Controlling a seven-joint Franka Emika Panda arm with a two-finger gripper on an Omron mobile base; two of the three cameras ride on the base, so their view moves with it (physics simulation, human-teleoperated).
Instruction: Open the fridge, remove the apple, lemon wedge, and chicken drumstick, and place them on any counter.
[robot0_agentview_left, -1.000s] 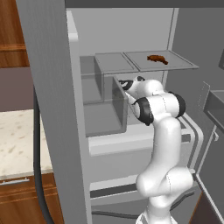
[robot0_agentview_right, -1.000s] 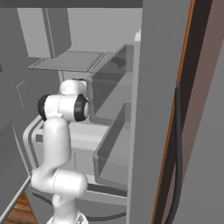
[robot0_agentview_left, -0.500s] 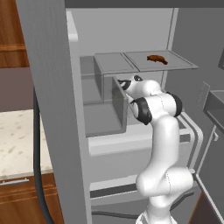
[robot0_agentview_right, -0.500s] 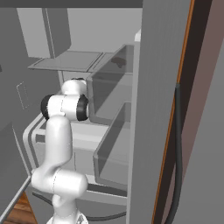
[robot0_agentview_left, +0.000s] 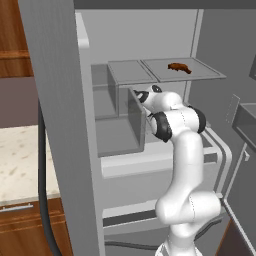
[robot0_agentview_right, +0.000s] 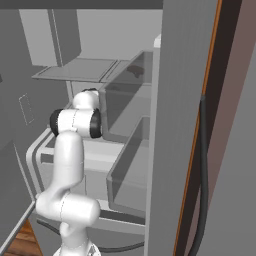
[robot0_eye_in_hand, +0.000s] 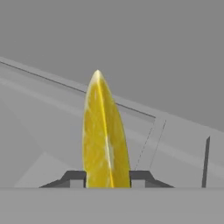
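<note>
The pincer (robot0_eye_in_hand: 107, 177) is closed on the lemon wedge (robot0_eye_in_hand: 105, 135), which stands on edge between the two dark fingertips (robot0_eye_in_hand: 72, 178), its pointed end up, against grey fridge (robot0_agentview_left: 150, 45) walls. In the left base view the white arm (robot0_agentview_left: 182, 165) reaches into the open fridge toward a clear bin (robot0_agentview_left: 120, 117) (its hand is tucked behind the bin wall). The chicken drumstick (robot0_agentview_left: 179, 67) lies on the upper shelf (robot0_agentview_left: 200, 72). The cream tabletop (robot0_agentview_left: 17, 160) sits left of the open door (robot0_agentview_left: 57, 125).
</note>
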